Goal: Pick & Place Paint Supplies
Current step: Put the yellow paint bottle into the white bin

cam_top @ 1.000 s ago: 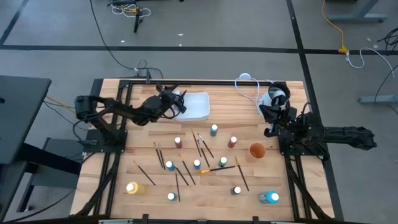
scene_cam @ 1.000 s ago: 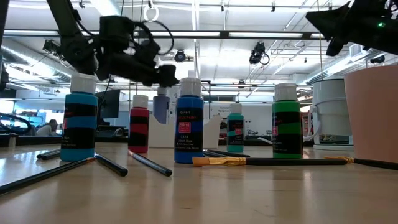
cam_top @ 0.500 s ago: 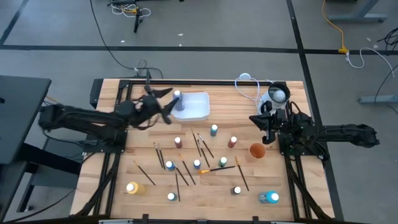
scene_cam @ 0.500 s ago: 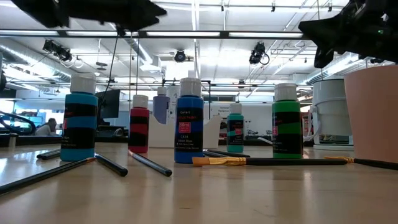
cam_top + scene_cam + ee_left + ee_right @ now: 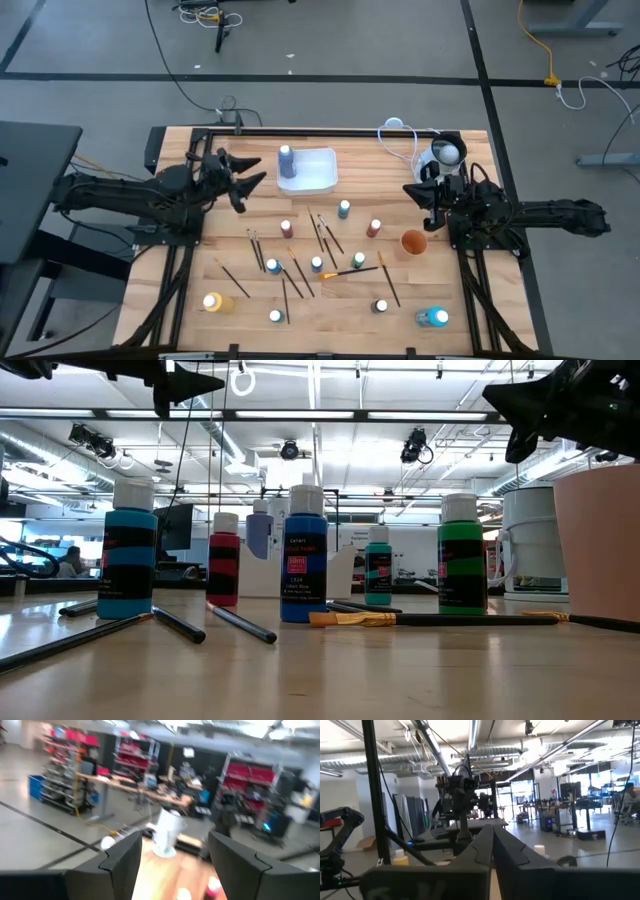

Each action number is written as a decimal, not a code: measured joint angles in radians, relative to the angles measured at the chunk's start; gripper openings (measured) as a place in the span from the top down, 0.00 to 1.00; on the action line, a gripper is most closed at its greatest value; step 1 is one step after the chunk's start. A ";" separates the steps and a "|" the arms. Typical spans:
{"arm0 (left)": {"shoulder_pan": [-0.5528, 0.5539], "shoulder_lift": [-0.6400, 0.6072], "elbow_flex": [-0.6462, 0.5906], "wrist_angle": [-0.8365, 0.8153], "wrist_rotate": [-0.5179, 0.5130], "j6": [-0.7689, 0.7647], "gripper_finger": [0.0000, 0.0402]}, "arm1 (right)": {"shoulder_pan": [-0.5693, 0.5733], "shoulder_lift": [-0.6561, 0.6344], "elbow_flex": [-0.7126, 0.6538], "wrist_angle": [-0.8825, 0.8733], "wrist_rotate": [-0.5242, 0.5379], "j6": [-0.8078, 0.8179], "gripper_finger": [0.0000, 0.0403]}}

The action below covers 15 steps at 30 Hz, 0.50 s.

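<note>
hovering spread and empty at the table's far left, the left gripper [image 5: 243,183] sits nearer the brushes [image 5: 300,272] than the clenched right gripper [image 5: 424,198].

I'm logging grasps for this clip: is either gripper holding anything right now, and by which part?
Nothing is held. The left gripper hangs open and empty beside the white tray; the right gripper is shut on nothing.

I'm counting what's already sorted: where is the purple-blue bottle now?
In the high view the purple-blue bottle stands in the left end of the white tray at the table's far edge, just right of the open left gripper.
</note>
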 joint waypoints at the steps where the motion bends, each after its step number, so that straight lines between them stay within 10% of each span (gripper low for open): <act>1: -0.003 0.000 0.000 -0.018 0.030 0.000 0.41 | 0.000 0.000 0.000 0.005 0.000 0.002 0.97; 15: -0.139 0.000 -0.003 -0.184 0.190 0.090 0.41 | 0.019 0.005 0.000 0.003 -0.029 0.030 0.93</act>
